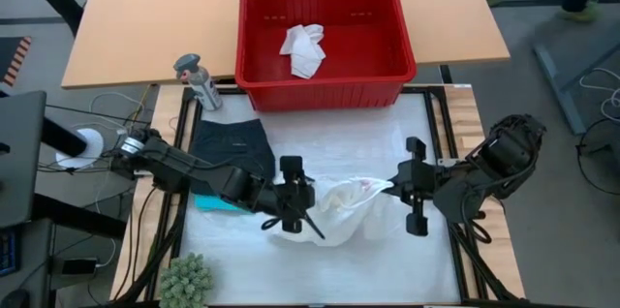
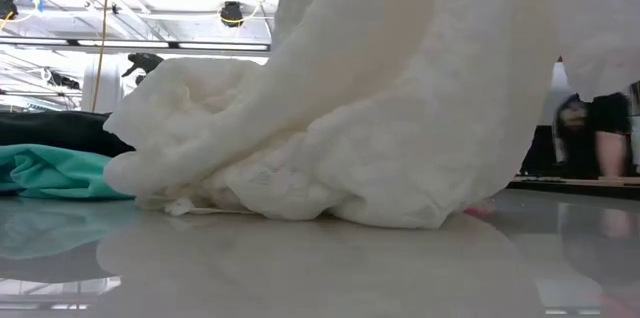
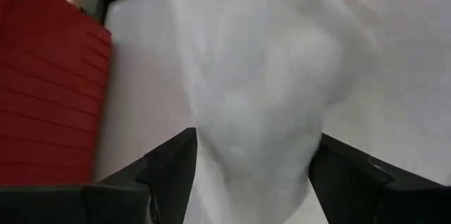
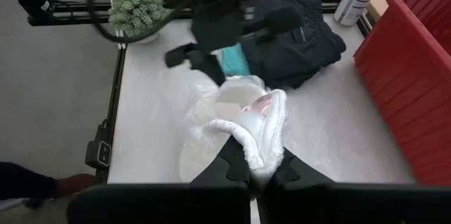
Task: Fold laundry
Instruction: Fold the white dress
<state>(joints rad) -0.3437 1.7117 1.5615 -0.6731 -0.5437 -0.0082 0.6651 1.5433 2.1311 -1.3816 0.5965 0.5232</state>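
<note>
White garment [image 2: 400,108] fills the low view, top cut off; teal garment [image 2: 50,173] partly hidden.

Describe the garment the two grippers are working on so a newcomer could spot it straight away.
Start at the red basket at the far side and come toward the middle of the white work surface. There a crumpled white garment lies between the left gripper and the right gripper. Unlike the black garment and the teal garment beside it, it is pale with a pink patch.

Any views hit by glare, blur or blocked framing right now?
Low view: the white garment fills most of the frame, the glossy table mirrors it, and a person behind is blurred. Left wrist view: the same cloth sits soft and out of focus. High view: evenly lit.
</note>
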